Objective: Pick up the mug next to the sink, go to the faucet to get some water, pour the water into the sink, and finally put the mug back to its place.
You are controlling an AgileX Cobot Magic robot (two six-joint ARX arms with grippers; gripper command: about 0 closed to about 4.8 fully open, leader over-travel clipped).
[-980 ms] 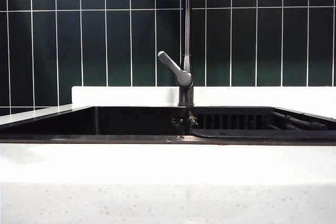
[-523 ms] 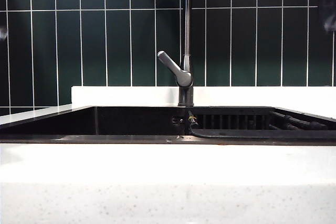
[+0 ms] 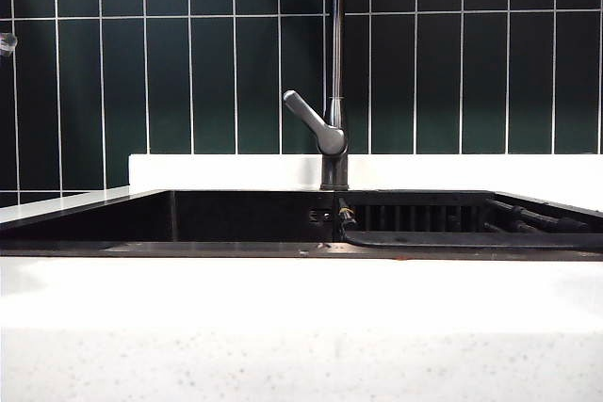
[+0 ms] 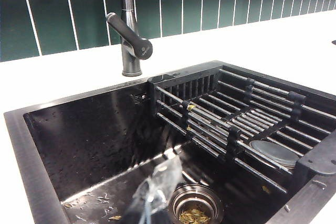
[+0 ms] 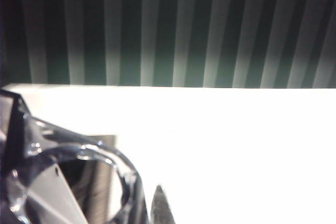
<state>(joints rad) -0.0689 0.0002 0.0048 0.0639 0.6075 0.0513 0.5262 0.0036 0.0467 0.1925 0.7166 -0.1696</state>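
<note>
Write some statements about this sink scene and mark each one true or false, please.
1. Water runs from the faucet. False: no stream shows.
2. A ribbed rack lies in the sink. True.
3. The drain is clean. False: scraps lie in it.
4. The left end effector hangs over the sink, shut. True.
5. The right end effector is far from the mug. False: the mug shows right beside it.

Clear glass mug (image 5: 73, 177) blurred close-up; faucet (image 3: 332, 129) upright behind black sink (image 3: 236, 218).
</note>
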